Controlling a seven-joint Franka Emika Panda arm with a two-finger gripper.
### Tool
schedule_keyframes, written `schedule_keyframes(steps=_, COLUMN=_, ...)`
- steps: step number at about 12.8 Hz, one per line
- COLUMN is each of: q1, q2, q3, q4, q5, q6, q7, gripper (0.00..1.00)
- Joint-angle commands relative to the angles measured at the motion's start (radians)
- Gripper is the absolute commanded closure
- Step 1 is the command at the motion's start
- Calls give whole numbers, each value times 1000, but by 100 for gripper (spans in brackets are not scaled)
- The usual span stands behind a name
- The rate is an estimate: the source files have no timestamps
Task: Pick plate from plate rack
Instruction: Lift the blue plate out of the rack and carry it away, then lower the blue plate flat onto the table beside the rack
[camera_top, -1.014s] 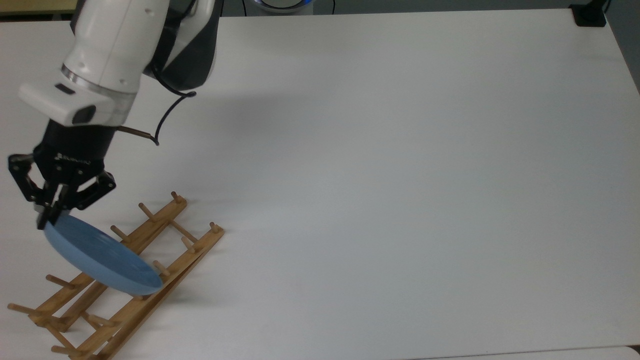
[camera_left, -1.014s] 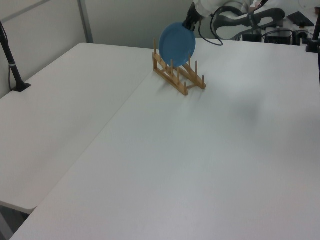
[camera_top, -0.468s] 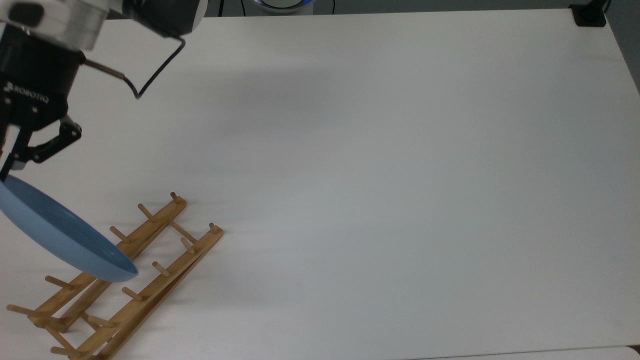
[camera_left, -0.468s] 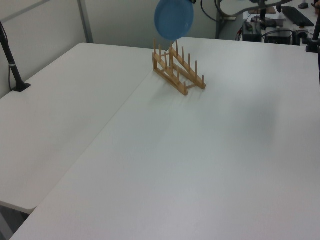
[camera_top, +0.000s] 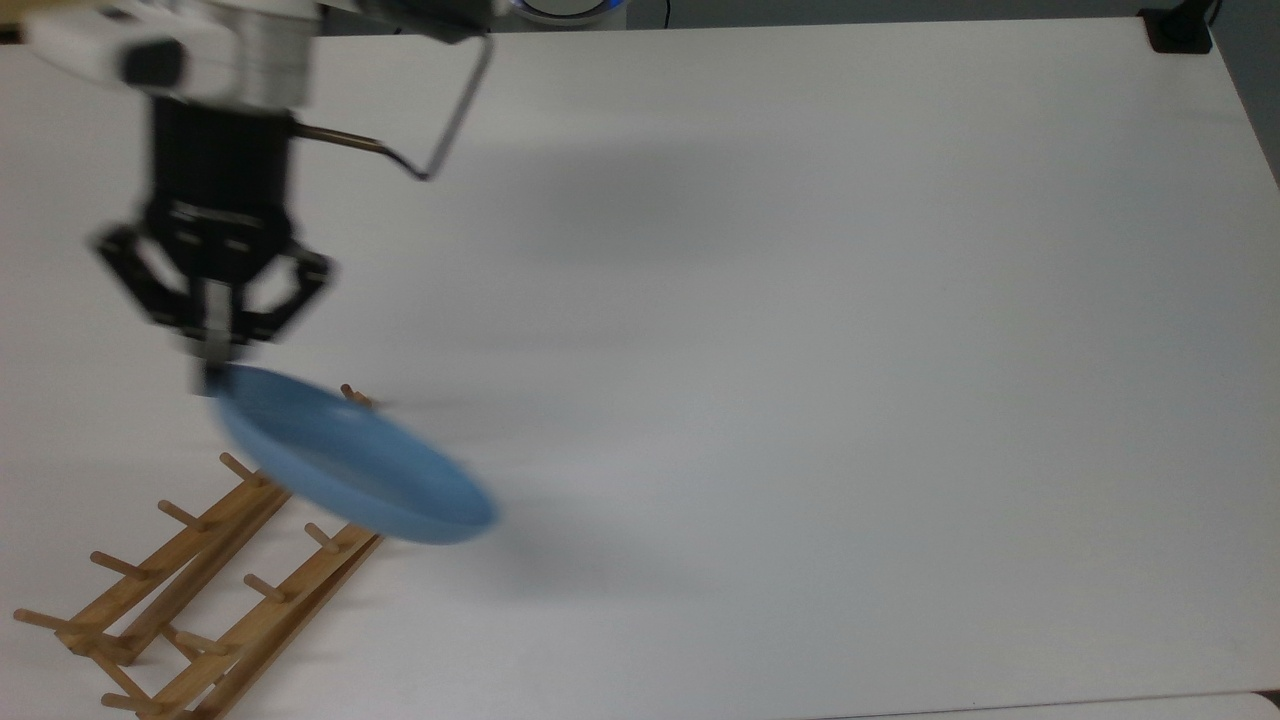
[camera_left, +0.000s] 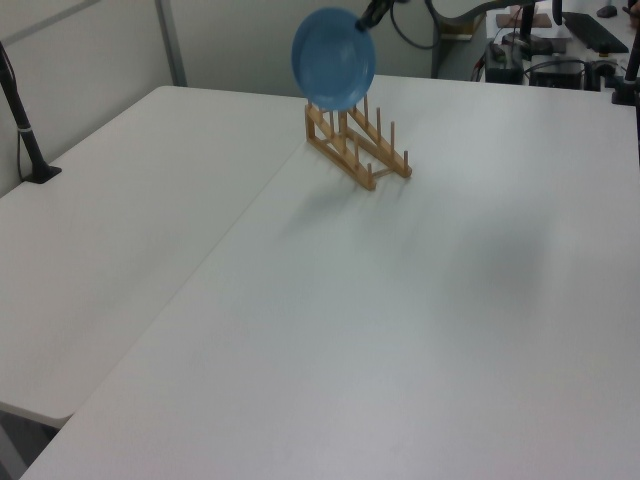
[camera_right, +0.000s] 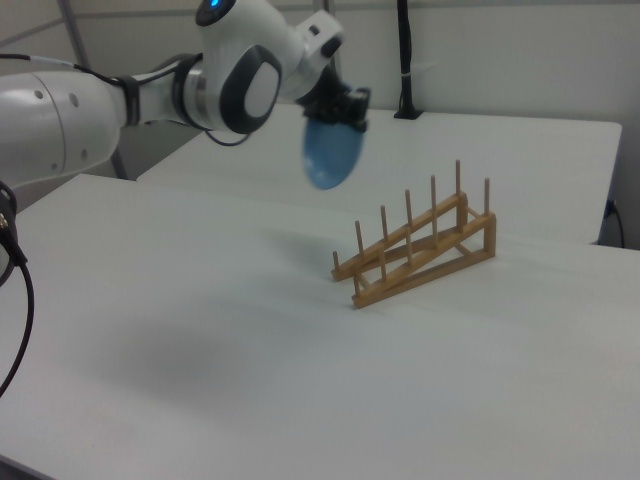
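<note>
Since the earlier frame the plate (camera_top: 355, 468) has been carried toward the top view's right, away from that view's left edge, and the arm is blurred by the motion. In the top view, read from the left, the rack (camera_top: 200, 590) is seen standing on the bench (camera_top: 800, 350) near the lower left corner, with every slot bare. Next, the claw (camera_top: 212, 375) is seen closed down on the plate's upper rim, the plate hanging tilted below it, in the air over the rack's far end. In the right view the plate (camera_right: 330, 152) is held well above the bench and apart from the rack (camera_right: 420, 250), clear of the pegs. In the left view it (camera_left: 334, 58) is shown above the rack (camera_left: 355, 145). The pick is judged essentially done: the plate has been lifted free, and only carrying it away or setting it down may remain. Against the earlier frame, the rack is unchanged in place.
</note>
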Motion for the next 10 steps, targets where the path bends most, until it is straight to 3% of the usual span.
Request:
schedule_keyframes(steps=1, q1=81, q2=-39, q3=-3, q4=-57, q5=116, q6=-179, q7=106, gripper=100)
schedule_keyframes(steps=5, q1=117, q2=-33, q3=-1, q4=-112, q5=171, q6=-528, q7=132, gripper=100)
schedule_keyframes(steps=10, q1=88, q2=-32, q3=11, q4=-184, q5=172, q6=-808, q7=53, gripper=99)
